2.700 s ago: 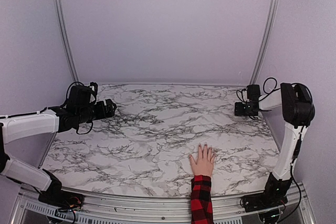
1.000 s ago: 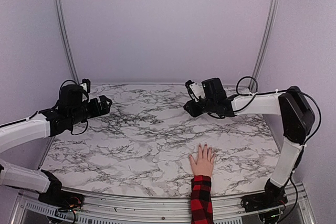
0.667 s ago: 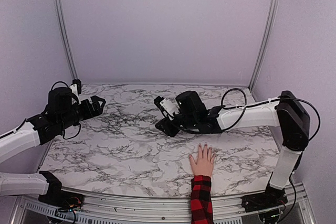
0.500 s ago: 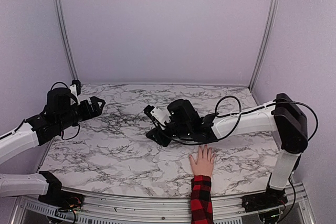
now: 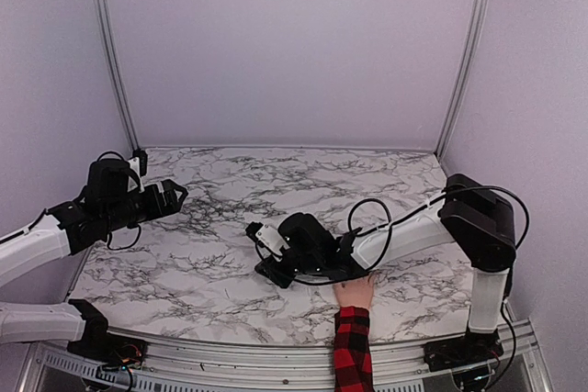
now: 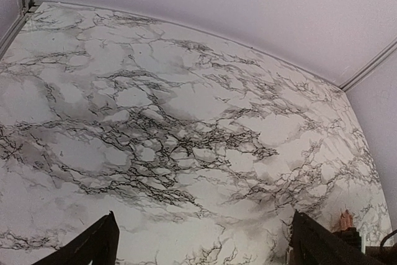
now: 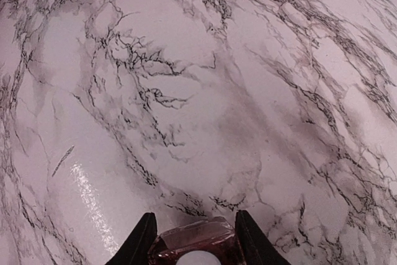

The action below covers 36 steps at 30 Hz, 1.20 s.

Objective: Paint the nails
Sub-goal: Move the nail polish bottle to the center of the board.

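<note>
A pale hand (image 5: 354,294) with a red-and-black plaid sleeve (image 5: 352,351) lies flat near the table's front edge. My right arm crosses over its fingertips, so the nails are hidden in the top view. The fingers (image 6: 345,219) show tiny in the left wrist view; the nails cannot be made out there. My right gripper (image 5: 269,272) is low over the table just left of the hand, shut on a small dark red polish bottle (image 7: 195,241) with a white cap. My left gripper (image 5: 176,194) is open and empty above the table's left side.
The marble tabletop (image 5: 220,227) is bounded by purple walls at the back and sides. My right arm (image 5: 404,227) stretches low across the table from the right, over the hand. A metal rail (image 5: 230,360) runs along the front edge.
My right arm has swept from the far right across the table, down to just left of the hand, covering the fingertips. My left gripper has drifted a little left and stayed open.
</note>
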Motion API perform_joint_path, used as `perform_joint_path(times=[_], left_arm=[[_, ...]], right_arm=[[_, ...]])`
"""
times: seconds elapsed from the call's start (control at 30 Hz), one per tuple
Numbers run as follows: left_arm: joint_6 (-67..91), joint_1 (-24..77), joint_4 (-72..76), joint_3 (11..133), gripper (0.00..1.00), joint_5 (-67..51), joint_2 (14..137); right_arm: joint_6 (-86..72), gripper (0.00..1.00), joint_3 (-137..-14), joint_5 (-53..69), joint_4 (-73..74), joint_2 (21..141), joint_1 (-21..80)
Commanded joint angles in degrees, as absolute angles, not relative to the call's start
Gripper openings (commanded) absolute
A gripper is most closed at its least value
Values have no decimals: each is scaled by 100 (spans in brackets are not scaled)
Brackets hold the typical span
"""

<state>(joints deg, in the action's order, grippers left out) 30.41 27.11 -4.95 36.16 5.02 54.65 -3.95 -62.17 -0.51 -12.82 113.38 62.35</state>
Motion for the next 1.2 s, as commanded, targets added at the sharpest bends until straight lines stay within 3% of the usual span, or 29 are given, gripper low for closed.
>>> perform_joint_path(times=[0.0, 0.43, 0.73, 1.07, 1.17], left_arm=[[2941, 2725, -650, 3580, 99, 361, 5641], [2743, 2860, -649, 3659, 99, 265, 5981], [2558, 3299, -686, 3932, 99, 386, 6158], [1824, 4387, -1197, 4761, 99, 1322, 6800], [1489, 4578, -1318, 4984, 99, 1129, 7025]], right_arm=[[-301, 34, -6115, -525, -1565, 11333, 6435], [-338, 40, -5757, -510, -1771, 11349, 6454], [-386, 75, -5782, -403, -1725, 10992, 6459], [-147, 89, -5415, -337, -1850, 9751, 6453], [-160, 96, -4971, -270, -2039, 9174, 6415]])
